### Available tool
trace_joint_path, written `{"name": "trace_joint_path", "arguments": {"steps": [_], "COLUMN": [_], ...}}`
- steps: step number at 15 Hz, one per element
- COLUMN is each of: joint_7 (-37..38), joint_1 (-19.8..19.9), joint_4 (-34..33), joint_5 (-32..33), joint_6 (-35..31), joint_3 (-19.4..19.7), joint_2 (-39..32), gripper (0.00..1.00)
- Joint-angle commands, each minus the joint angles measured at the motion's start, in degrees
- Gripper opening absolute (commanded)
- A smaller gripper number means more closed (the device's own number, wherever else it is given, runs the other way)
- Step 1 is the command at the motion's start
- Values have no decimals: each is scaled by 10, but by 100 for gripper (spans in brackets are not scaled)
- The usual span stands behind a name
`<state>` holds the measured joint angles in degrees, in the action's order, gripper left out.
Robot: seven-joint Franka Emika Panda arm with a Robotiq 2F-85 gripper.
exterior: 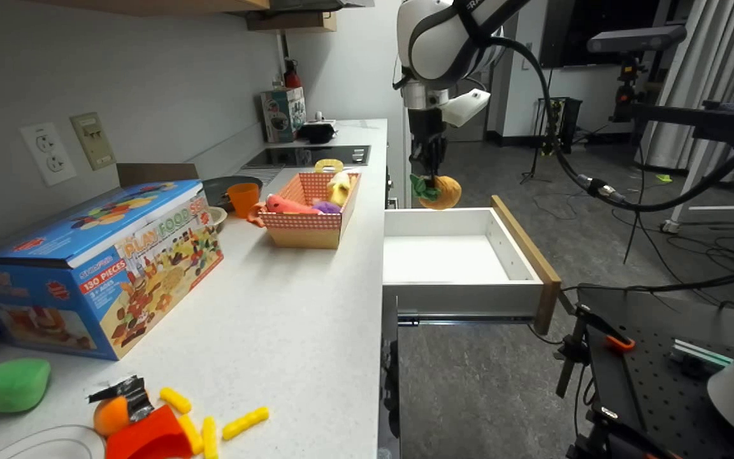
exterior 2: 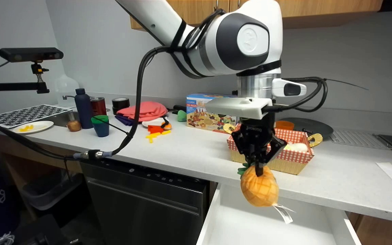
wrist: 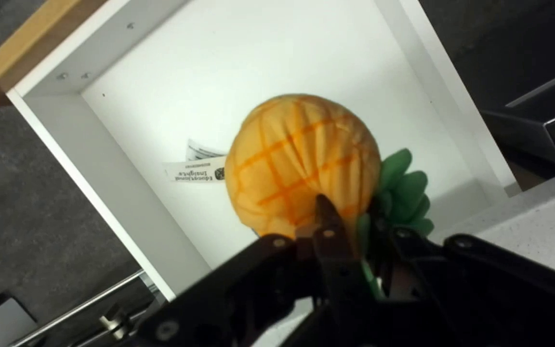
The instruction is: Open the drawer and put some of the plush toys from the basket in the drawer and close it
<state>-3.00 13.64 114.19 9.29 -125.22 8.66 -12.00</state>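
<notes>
Black two-fingered claw [exterior 2: 256, 166]: pinching the round orange-yellow plush pineapple [wrist: 301, 154], its fingertips [wrist: 328, 219] creasing the fabric beside the green cloth leaves [wrist: 405, 193].
Pineapple's place: held in the air above the wide, shallow white drawer [exterior: 431, 261], which stands pulled out; its height over the rim is hard to tell.
Leaf snag: some green lies against the fingers in the wrist view; it could cling when they part and drag the toy askew.
White printed fabric tag [wrist: 195, 168]: hangs loose, and could flop over a side wall if release comes off-centre.
Bounce or roll: a soft round body let go too high might tip over the low rim onto the grey floor [exterior: 456, 389].
Jam on closing: should the toy settle tall, it may catch under the white speckled desk [exterior: 316, 319]; laying it flat would help.
Tight edges: the leaves point toward the corner between the desk and the black dishwasher [exterior 2: 145, 204], so a swing that way looks riskiest.
Pale wood-coloured drawer front [exterior: 526, 245]: rises above the side walls; the claw would need to pass over it before pushing from outside.
Open room: white drawer floor shows from the toy toward the front and both sides, so lowering straight down seems easiest.
Woven tan basket with red-and-white checked lining [exterior: 306, 237]: on the desk, holding red, purple and pale-yellow plush toys [exterior: 289, 205].
</notes>
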Motion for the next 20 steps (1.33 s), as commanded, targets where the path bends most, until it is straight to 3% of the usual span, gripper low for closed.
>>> {"name": "trace_joint_path", "arguments": {"steps": [1,4,8,16,17,20], "joint_7": [55,74,74,41,34,-5], "joint_1": [-23,-26,-24,-16,-16,-10], "joint_4": [-2,3,16,54,-8,-29], "joint_5": [48,81,106,82,71,49], "joint_6": [39,26,-40,-254,-307,-410], "joint_3": [17,19,20,20,15,3], "joint_2": [14,15,17,13,-60,-100], "gripper": [47,70,99,100,100,100]}}
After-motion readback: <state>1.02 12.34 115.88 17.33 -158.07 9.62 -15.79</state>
